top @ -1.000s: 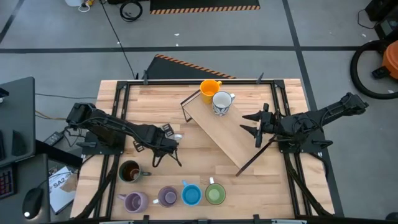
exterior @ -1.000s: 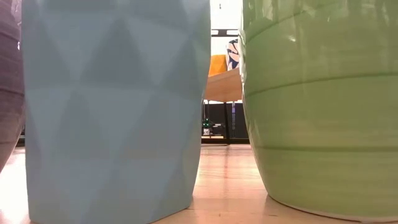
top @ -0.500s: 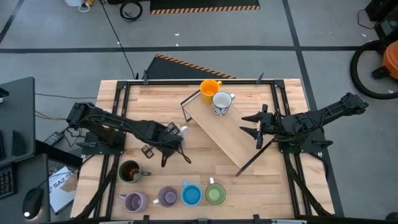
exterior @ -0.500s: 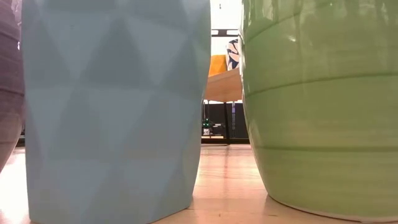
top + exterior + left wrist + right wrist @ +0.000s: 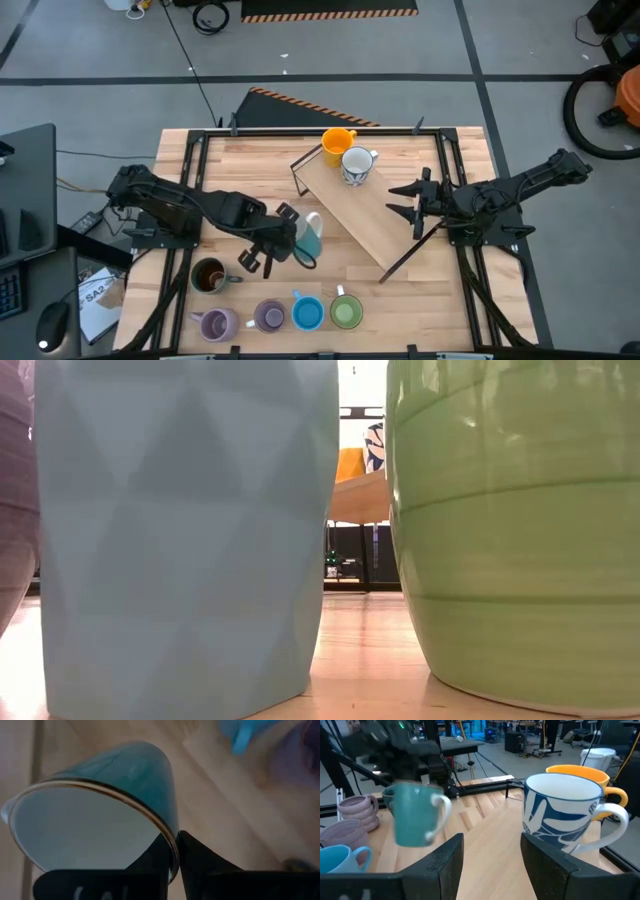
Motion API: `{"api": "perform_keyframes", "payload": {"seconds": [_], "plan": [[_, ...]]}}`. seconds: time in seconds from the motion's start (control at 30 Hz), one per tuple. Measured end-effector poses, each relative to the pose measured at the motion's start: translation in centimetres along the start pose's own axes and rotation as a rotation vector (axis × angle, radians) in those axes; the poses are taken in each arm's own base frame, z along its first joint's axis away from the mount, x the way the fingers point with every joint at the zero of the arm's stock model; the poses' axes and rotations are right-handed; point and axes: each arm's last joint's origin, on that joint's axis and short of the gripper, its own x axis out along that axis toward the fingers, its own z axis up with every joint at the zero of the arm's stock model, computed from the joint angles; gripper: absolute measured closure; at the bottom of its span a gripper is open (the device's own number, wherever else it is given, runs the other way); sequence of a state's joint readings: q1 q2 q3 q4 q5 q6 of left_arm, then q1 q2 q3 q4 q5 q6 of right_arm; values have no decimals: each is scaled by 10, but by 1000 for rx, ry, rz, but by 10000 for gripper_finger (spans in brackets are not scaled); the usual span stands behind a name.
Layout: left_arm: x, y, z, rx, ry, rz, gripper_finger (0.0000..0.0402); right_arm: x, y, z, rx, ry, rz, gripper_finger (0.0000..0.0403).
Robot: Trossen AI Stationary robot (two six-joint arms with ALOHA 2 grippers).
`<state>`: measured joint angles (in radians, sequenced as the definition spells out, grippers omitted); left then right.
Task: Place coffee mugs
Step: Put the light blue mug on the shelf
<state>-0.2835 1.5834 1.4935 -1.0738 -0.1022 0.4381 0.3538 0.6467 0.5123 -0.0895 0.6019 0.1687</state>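
My left gripper (image 5: 292,243) is shut on a teal mug (image 5: 310,238) with a white inside and white handle, above the table's middle, just left of the sloping wooden board (image 5: 365,220). The same mug (image 5: 414,815) shows in the right wrist view. An orange mug (image 5: 338,142) and a white blue-patterned mug (image 5: 357,165) stand on the board's far end. Near the table's front edge stand a dark green mug (image 5: 208,277), two purple mugs (image 5: 215,324) (image 5: 268,316), a blue mug (image 5: 307,313) and a green mug (image 5: 345,312). My right gripper (image 5: 408,203) waits open at the board's right. My left gripper (image 5: 175,857) pinches the teal mug's rim (image 5: 167,837), one finger inside (image 5: 152,862) the white hollow and one outside (image 5: 205,862) on the teal wall. The fingers reach in from the table's left. The mug is lifted clear of the table.
The board slants across the table's middle on a thin dark frame (image 5: 300,165). Black rails (image 5: 195,170) run along the table's left and right sides. In the low view the blue mug (image 5: 180,540) and green mug (image 5: 520,530) fill the foreground. Bare wood (image 5: 330,265) lies between row and board.
My left gripper has moved toward the table's right, closer to the board, and has turned about. The teal mug in its hold has come with it and now shows its teal side from above, where only a white bit showed before. The right arm has kept still.
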Motion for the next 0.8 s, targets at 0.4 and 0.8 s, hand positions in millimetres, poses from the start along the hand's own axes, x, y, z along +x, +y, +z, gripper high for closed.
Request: {"api": "perform_keyframes", "payload": {"seconds": [0.4,0.8], "plan": [[-21,37,52,-25,50,24,372,-21,-8,35,-25,130,-24,200],[-6,74,75,74,153,99,372,-33,-15,46,-14,217,-51,200]]}}
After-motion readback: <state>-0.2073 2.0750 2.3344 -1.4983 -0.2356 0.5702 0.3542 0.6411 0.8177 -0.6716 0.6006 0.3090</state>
